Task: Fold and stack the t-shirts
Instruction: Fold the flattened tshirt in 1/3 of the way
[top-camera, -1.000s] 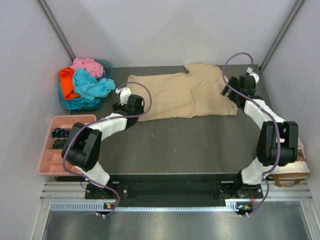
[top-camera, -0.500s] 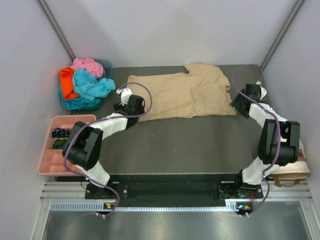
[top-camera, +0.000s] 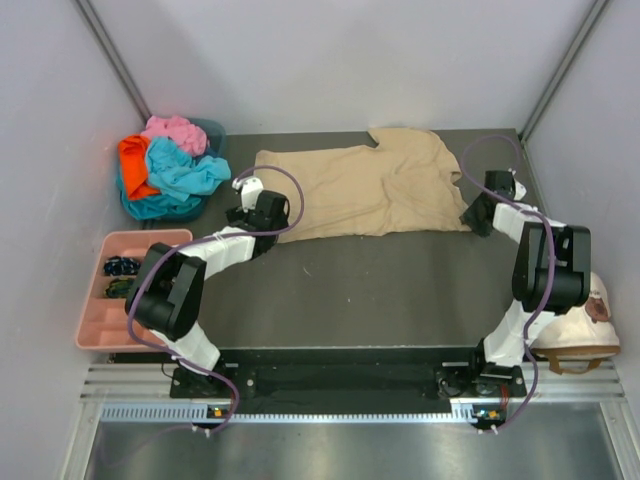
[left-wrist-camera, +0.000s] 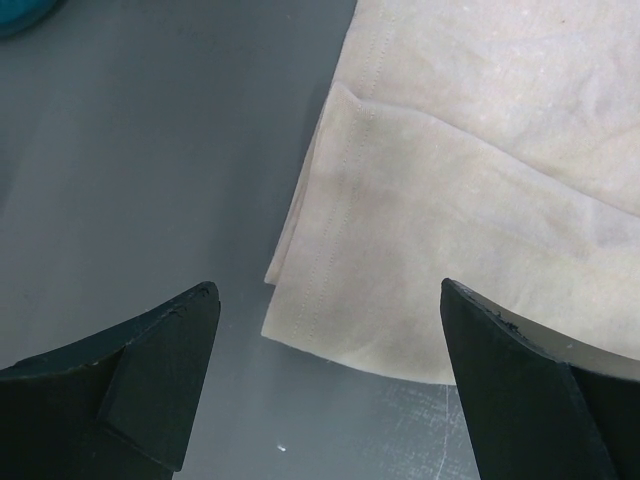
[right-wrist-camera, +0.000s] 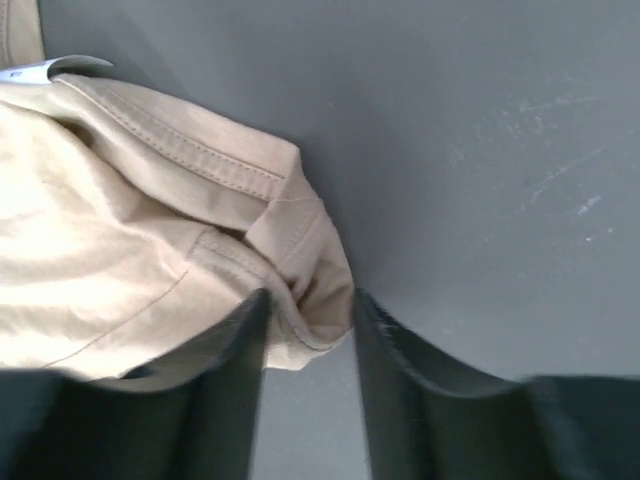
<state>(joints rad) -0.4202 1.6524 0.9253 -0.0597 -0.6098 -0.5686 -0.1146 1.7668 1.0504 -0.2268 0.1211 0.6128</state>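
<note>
At far left, teal basket (top-camera: 213, 128) holding crumpled t-shirts (top-camera: 175, 160)

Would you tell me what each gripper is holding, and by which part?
The right gripper pinches the tan t-shirt by a bunched hemmed fold at its near-right corner; the left gripper holds nothing.

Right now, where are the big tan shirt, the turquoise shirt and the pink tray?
tan shirt (top-camera: 360, 190): top view, middle of its body.
turquoise shirt (top-camera: 182, 172): top view, its top fold in the pile.
pink tray (top-camera: 92, 325): top view, a bare near compartment.
</note>
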